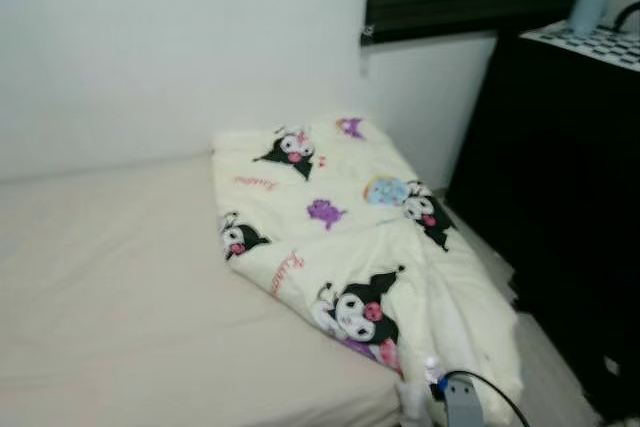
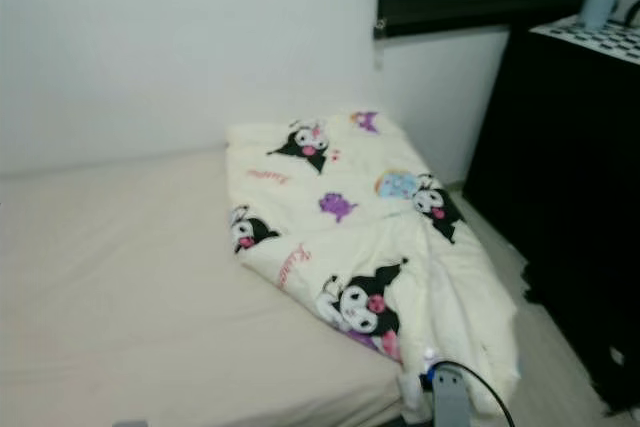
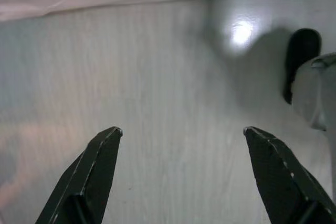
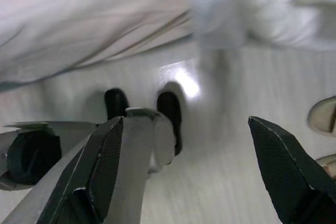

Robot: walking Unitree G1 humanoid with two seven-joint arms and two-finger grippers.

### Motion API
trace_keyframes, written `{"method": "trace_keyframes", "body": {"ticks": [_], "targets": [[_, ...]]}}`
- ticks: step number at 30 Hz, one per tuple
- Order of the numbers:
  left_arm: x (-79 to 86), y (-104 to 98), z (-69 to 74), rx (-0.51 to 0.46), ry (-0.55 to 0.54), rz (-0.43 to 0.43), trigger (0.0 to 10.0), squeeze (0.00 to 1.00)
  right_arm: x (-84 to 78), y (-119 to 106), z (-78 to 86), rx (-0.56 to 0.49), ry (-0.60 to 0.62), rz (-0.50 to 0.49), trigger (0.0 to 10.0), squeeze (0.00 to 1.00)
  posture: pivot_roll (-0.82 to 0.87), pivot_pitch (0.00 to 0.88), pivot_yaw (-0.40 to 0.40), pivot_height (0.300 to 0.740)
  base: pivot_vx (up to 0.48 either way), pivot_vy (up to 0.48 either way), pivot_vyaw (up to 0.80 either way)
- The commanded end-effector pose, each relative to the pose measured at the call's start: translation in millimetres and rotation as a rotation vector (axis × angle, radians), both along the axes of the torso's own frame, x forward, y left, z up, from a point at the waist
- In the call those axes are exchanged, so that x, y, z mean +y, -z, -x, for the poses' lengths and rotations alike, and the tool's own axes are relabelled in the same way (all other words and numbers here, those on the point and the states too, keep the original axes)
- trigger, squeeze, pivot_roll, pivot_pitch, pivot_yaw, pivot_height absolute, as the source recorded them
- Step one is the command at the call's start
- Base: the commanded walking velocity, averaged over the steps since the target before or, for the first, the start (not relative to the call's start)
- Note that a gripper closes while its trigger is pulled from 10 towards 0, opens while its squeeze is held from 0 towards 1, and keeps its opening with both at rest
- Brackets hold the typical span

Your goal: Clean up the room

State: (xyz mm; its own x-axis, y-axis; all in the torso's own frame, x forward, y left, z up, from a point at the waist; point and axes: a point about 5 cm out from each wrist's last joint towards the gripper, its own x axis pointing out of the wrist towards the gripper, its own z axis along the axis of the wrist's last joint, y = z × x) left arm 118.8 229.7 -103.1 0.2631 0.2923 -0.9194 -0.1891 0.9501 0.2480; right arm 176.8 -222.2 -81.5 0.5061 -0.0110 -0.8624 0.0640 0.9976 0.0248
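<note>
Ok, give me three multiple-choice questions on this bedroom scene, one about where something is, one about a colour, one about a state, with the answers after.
1. Where does the quilt lie on the bed?
A. on the side nearest the cabinet
B. across the whole mattress
C. on the floor

2. What colour is the cabinet?
A. white
B. black
C. red

3. How are the left gripper and the right gripper?
A. both shut on cloth
B. one open, one shut
C. both open, holding nothing

Answers:
1 A, the quilt is folded along the bed's right edge, next to the cabinet.
2 B, its front is plainly black.
3 C, each wrist view shows fingers spread apart over bare floor.
</note>
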Motion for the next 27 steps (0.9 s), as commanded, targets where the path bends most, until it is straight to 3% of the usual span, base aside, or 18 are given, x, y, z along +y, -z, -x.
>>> {"method": "trace_keyframes", "body": {"ticks": [1, 5, 10, 16, 27], "targets": [[1.5, 0.0, 1.4, 0.010, 0.004, -0.010, 10.0, 0.00, 2.9, -0.3, -1.7, -0.009, -0.002, -0.009, 10.0, 0.00, -0.21, 0.000, 0.037, 0.740, 0.000, 0.000, 0.00], [2.0, 0.1, 2.1, 0.012, 0.003, -0.011, 10.0, 0.00, 2.6, -0.6, -2.4, -0.012, -0.001, -0.007, 10.0, 0.00, -0.21, 0.000, 0.038, 0.740, 0.000, 0.000, 0.00], [2.0, 0.3, 2.3, 0.006, 0.031, 0.007, 10.0, 0.00, -4.2, -10.6, -18.5, -0.093, 0.036, 0.005, 10.0, 0.00, -0.21, 0.000, 0.044, 0.740, 0.000, 0.000, 0.00], [-0.3, 0.6, 1.3, 0.009, 0.069, 0.020, 10.0, 0.00, -2.6, -15.8, -28.2, -0.130, 0.019, -0.006, 10.0, 0.00, -0.21, 0.000, 0.041, 0.740, 0.000, -0.480, 0.00], [-2.7, 1.5, 2.7, 0.015, 0.091, 0.029, 10.0, 0.00, 8.2, -18.5, -35.4, -0.162, -0.048, -0.051, 10.0, 0.00, -0.20, 0.000, 0.042, 0.740, 0.000, -0.480, 0.80]]}}
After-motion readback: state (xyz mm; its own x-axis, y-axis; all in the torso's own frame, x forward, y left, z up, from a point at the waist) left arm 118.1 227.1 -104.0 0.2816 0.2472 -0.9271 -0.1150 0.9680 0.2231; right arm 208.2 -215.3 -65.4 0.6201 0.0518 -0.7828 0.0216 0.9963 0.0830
